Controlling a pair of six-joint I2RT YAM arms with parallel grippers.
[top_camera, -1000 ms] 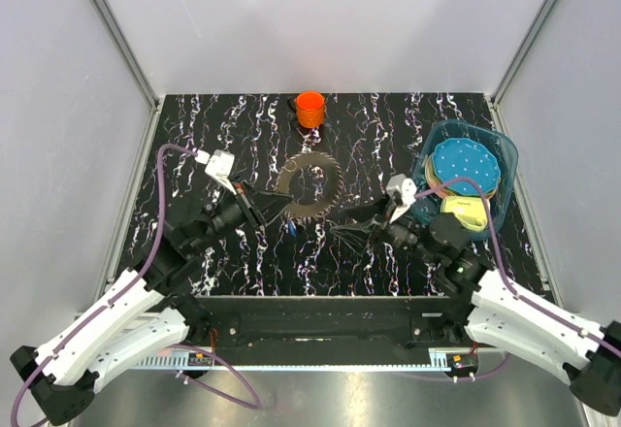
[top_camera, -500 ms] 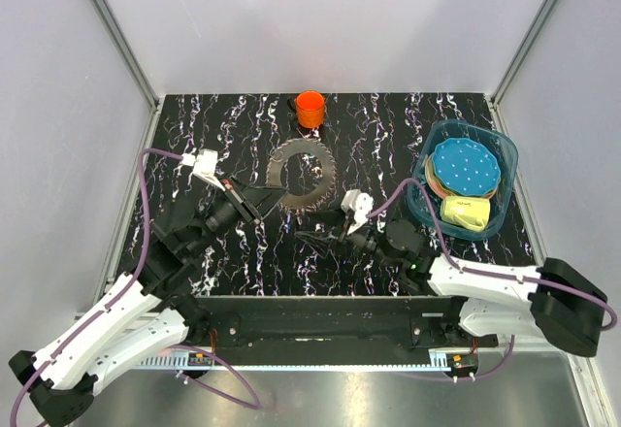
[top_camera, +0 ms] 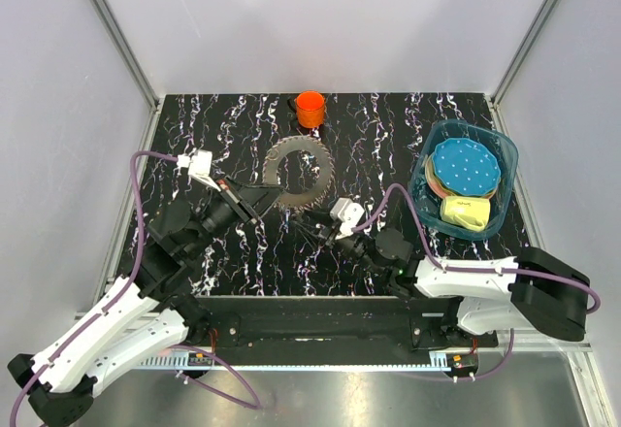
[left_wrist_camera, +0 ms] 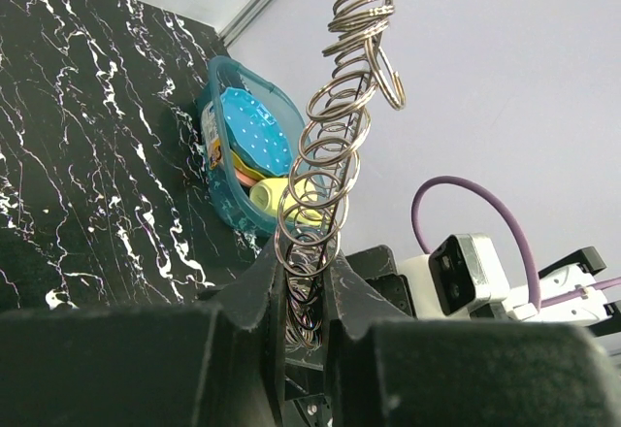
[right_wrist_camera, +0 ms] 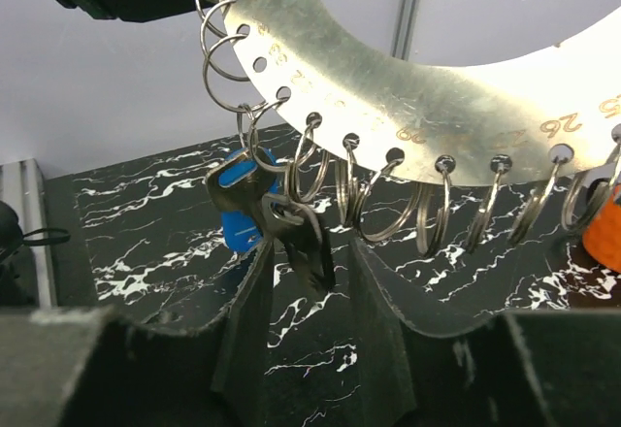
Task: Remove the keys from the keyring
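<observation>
A flat silver arc plate [top_camera: 294, 168] with numbered holes hangs in the air, toothed with several split rings [right_wrist_camera: 439, 194]. My left gripper [top_camera: 270, 194] is shut on its lower left edge. In the left wrist view the rings stack edge-on above the jaws [left_wrist_camera: 303, 291]. The right wrist view shows the plate [right_wrist_camera: 408, 87] from below. A small bunch of keys hangs from one ring: a dark key [right_wrist_camera: 309, 247] and a blue-headed piece [right_wrist_camera: 233, 225]. My right gripper [right_wrist_camera: 310, 252] is open, with the dark key hanging between its fingers, untouched. It sits just below the plate [top_camera: 309, 228].
An orange cup [top_camera: 310, 109] stands at the back centre. A blue basin [top_camera: 505, 155] at the right holds a blue dotted disc [top_camera: 464, 165] and a yellow item [top_camera: 464, 213]. The basin also shows in the left wrist view [left_wrist_camera: 218, 170]. Grey walls enclose the black marbled table.
My left gripper has carried the ring plate left and slightly back. My right arm has swung left from near the basin, ending under the plate at the keys.
</observation>
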